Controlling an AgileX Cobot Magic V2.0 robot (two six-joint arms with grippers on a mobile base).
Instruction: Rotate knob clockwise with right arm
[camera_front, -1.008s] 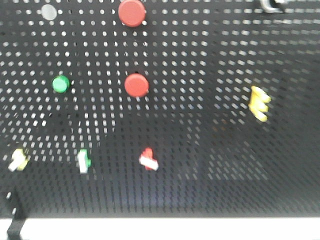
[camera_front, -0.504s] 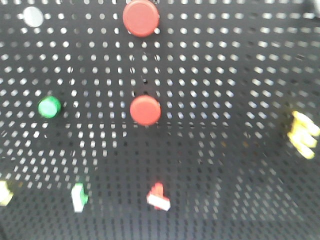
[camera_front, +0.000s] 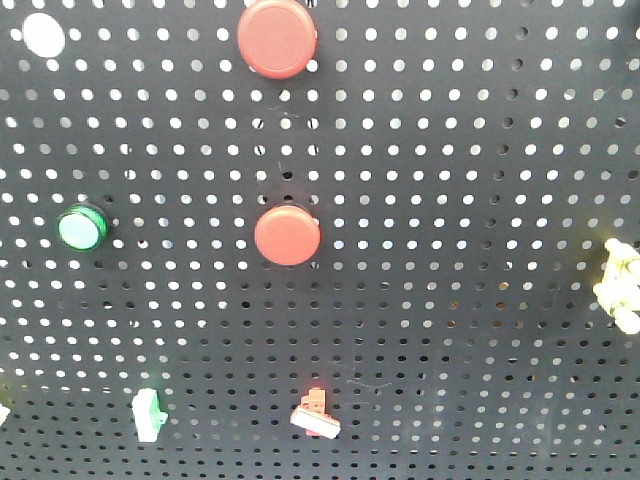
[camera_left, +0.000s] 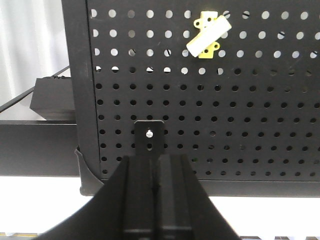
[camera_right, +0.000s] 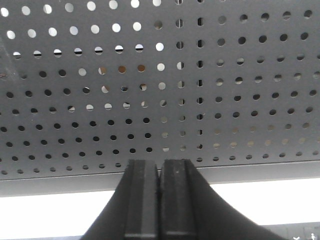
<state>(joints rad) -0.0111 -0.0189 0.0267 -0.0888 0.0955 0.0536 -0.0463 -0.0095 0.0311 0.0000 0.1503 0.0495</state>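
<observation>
Exterior front-facing view is filled by the black pegboard (camera_front: 480, 150), which stands upright and carries everything. Two red push buttons (camera_front: 277, 37) sit one above the other at centre, and a green button (camera_front: 80, 227) is well to their left. In the lower row a red knob (camera_front: 316, 414) with a white bar is seen, tilted, with a green knob (camera_front: 148, 414) to its left. A yellow fitting (camera_front: 620, 285) is cut by the right edge.

Which knob is meant cannot be told for certain; the red knob is taken as the likely one, being the lower-row knob nearest the right side.

The right gripper (camera_right: 160, 167) is closed, finger against finger, with nothing held. It is aimed at a bare lower stretch of pegboard near the bottom rail, and no knob is shown in its wrist view. The red knob is therefore judged to lie off to the gripper's left and somewhat higher, well apart.

The left gripper (camera_left: 157, 160) is likewise closed and empty, below a yellow knob (camera_left: 207, 35).
</observation>
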